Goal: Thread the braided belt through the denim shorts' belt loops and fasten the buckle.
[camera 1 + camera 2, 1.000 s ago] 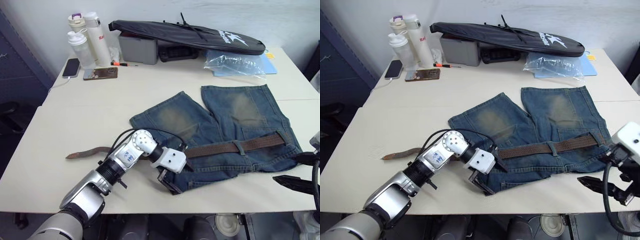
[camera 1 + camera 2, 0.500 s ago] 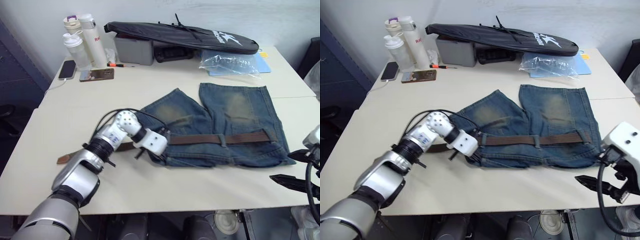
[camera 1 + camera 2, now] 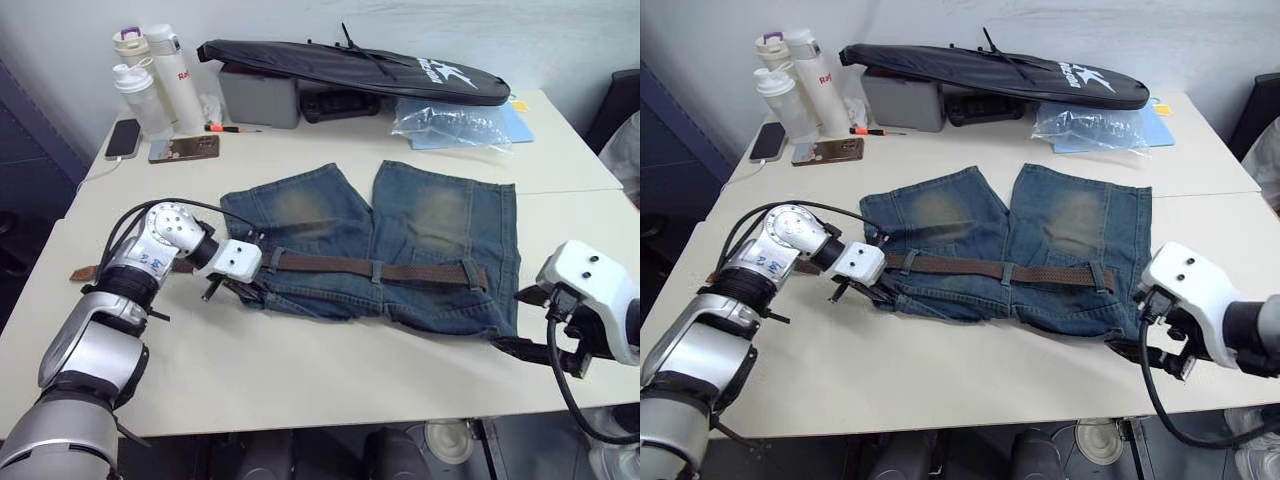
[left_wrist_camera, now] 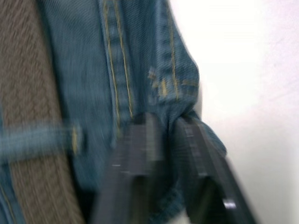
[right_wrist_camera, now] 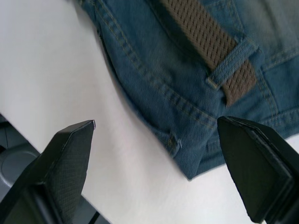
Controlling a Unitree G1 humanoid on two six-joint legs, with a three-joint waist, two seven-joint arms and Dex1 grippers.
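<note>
Threading step in hand: braided belt [image 3: 330, 265] lies through the belt loops [image 3: 372, 271] of denim shorts [image 3: 400, 250] on the surface. Left claw [image 4: 163, 154] pinches the waistband corner; right claw [image 5: 156, 172] is spread. Next: locate the buckle.

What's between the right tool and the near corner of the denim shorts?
Only bare table. In the right wrist view, the open right tool hovers just off the denim shorts corner, touching nothing.

A white bottle [image 3: 168, 78] carries red lettering starting "Re" (the rest is turned out of sight).
</note>
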